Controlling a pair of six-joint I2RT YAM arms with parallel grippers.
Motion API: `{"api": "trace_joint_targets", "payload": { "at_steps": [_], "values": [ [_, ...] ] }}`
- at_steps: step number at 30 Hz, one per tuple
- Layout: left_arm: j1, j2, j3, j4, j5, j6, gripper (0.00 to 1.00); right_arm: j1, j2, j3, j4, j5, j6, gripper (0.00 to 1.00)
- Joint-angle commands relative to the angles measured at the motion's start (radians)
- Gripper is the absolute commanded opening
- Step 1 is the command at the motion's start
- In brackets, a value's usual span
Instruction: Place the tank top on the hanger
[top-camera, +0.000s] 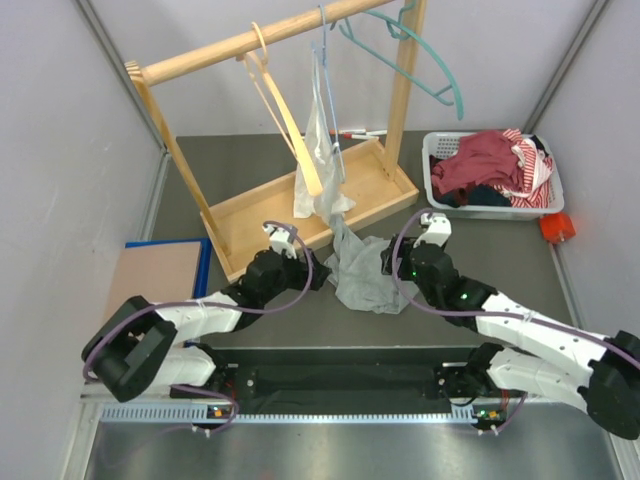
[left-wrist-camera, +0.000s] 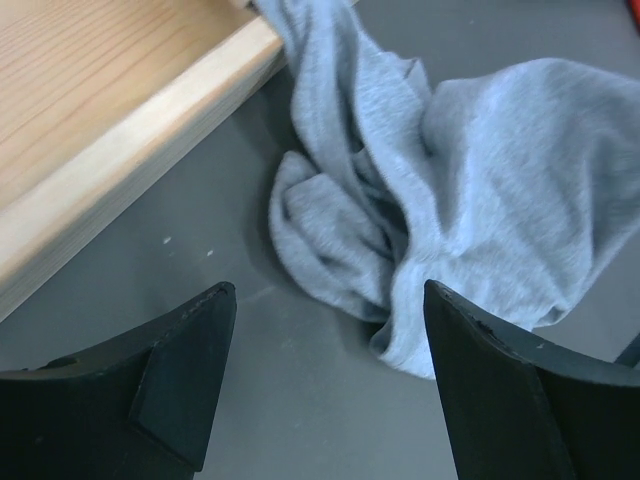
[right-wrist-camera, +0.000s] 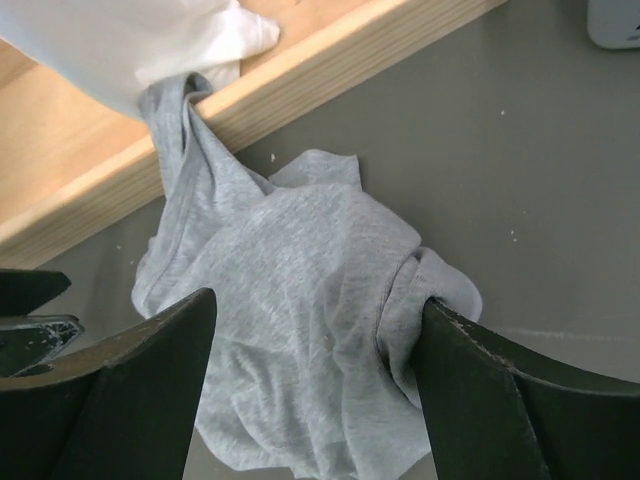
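The light grey tank top (top-camera: 365, 275) lies crumpled on the dark table, and one strap runs up over the front edge of the wooden rack base. My left gripper (left-wrist-camera: 328, 290) is open at the top's left side, holding nothing; its right finger is close beside a fold of the tank top (left-wrist-camera: 500, 180). My right gripper (right-wrist-camera: 315, 300) is open and straddles the tank top (right-wrist-camera: 300, 250), its right finger touching a rolled fold. In the top view the left gripper (top-camera: 318, 272) and right gripper (top-camera: 392, 263) flank the cloth. The teal hanger (top-camera: 432, 72) hangs on the rail at the upper right.
The wooden rack's base tray (top-camera: 290, 205) stands just behind the cloth. A pale wooden hanger (top-camera: 280, 110) and a white garment hang from its rail. A white basket (top-camera: 436, 190) holding a red garment (top-camera: 485, 165) stands at the right. A blue-edged board (top-camera: 160, 275) lies at the left.
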Motion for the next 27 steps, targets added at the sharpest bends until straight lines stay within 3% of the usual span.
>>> {"api": "trace_joint_targets", "payload": {
  "at_steps": [1, 9, 11, 12, 13, 17, 24, 27],
  "values": [
    [-0.022, 0.074, 0.067, 0.178, 0.046, -0.046, 0.79, 0.014, 0.087, 0.044, 0.108, 0.017, -0.007, 0.76],
    [-0.079, 0.247, 0.127, 0.302, 0.074, -0.086, 0.76, 0.014, 0.094, 0.061, 0.017, 0.057, 0.032, 0.77],
    [-0.085, 0.284, 0.156, 0.319, 0.083, -0.086, 0.7, 0.014, 0.059, 0.058, -0.028, 0.073, 0.04, 0.78],
    [-0.091, 0.322, 0.165, 0.325, 0.089, -0.086, 0.64, 0.014, 0.031, 0.058, -0.045, 0.091, 0.046, 0.78],
    [-0.094, 0.338, 0.182, 0.343, 0.098, -0.089, 0.48, 0.014, 0.016, 0.061, -0.065, 0.102, 0.049, 0.8],
    [-0.149, 0.383, 0.223, 0.383, 0.108, -0.097, 0.0, 0.014, -0.067, 0.067, -0.155, 0.137, 0.055, 0.84],
    [-0.407, 0.364, 0.415, 0.21, -0.036, 0.067, 0.0, 0.014, -0.21, 0.129, -0.33, 0.255, 0.049, 0.86],
    [-0.495, 0.422, 0.483, 0.199, -0.014, 0.144, 0.0, 0.014, -0.265, 0.153, -0.375, 0.295, 0.036, 0.87]
  ]
}}
